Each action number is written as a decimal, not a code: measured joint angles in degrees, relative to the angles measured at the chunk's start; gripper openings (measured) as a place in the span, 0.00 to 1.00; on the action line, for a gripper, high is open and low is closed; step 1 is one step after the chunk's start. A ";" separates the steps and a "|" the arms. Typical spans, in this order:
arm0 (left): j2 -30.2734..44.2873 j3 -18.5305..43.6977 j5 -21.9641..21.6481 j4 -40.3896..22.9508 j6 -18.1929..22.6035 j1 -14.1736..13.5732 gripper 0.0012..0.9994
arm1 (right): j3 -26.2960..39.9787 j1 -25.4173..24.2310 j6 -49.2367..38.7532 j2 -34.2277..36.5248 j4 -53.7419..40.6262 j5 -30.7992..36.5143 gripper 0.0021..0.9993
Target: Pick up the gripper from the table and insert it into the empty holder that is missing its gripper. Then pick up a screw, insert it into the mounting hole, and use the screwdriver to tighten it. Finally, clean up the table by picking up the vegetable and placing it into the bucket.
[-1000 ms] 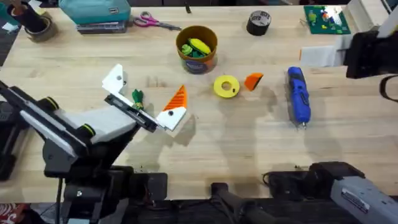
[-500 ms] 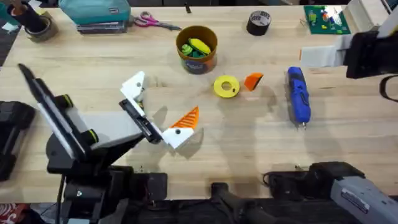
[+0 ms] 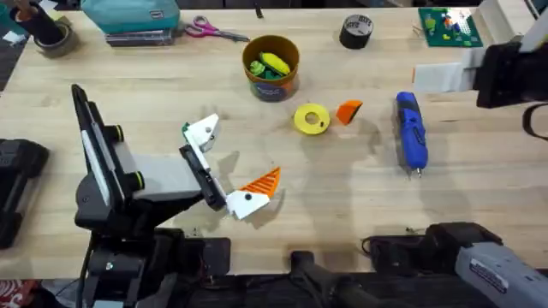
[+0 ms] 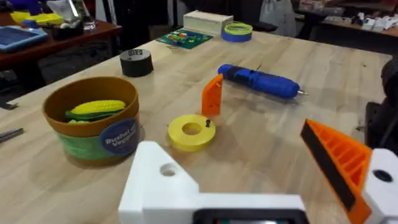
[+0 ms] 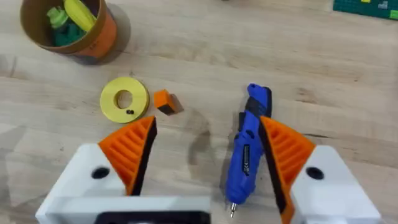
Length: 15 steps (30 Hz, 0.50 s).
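Note:
The small orange gripper (image 3: 348, 111) (image 4: 212, 95) (image 5: 165, 101) stands on the table (image 3: 342, 188) beside a yellow disc (image 3: 312, 119). My left gripper (image 3: 233, 159) (image 4: 249, 168) hovers open, left of the disc. One of its white fingers is the bare holder (image 3: 203, 131) (image 4: 159, 180); the other carries an orange tip (image 3: 261, 181). The blue screwdriver (image 3: 410, 133) (image 5: 247, 146) lies to the right, under my open right gripper (image 5: 208, 146). The bucket (image 3: 271, 84) (image 4: 93, 134) at the back holds yellow corn (image 3: 275, 62) and something green. A tiny dark screw (image 5: 129, 112) rests on the disc.
Along the far edge sit a black tape roll (image 3: 356, 32), scissors (image 3: 211, 31), a teal box (image 3: 130, 17) and a green circuit board (image 3: 449, 26). The right arm (image 3: 512, 70) looms dark at the right edge.
The left arm has swung its open gripper to the right and toward the table's front edge, and its upper links have risen. Nothing on the table moved.

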 joint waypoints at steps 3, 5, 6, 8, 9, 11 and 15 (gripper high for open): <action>0.00 0.00 1.42 -0.24 0.00 0.00 0.99 | 0.00 0.00 -0.02 0.00 0.00 0.00 1.00; -0.01 0.00 2.47 -0.40 0.00 0.12 0.99 | 0.00 0.00 -0.02 0.00 0.00 0.00 1.00; -0.02 0.00 2.95 -0.45 0.00 0.32 0.99 | 0.00 0.00 -0.02 0.00 0.00 0.00 1.00; -0.01 0.00 3.94 -0.59 0.00 1.08 0.99 | 0.00 0.00 -0.02 0.00 0.00 0.00 1.00; 0.00 0.00 4.30 -0.63 0.00 1.56 0.99 | 0.00 0.00 -0.02 0.00 0.00 0.00 1.00; 0.00 0.00 4.76 -0.68 0.00 2.10 0.99 | 0.00 0.00 -0.02 0.00 0.00 0.00 1.00; 0.00 0.00 5.32 -0.76 0.00 2.23 0.99 | 0.00 0.00 -0.02 0.00 0.00 0.00 1.00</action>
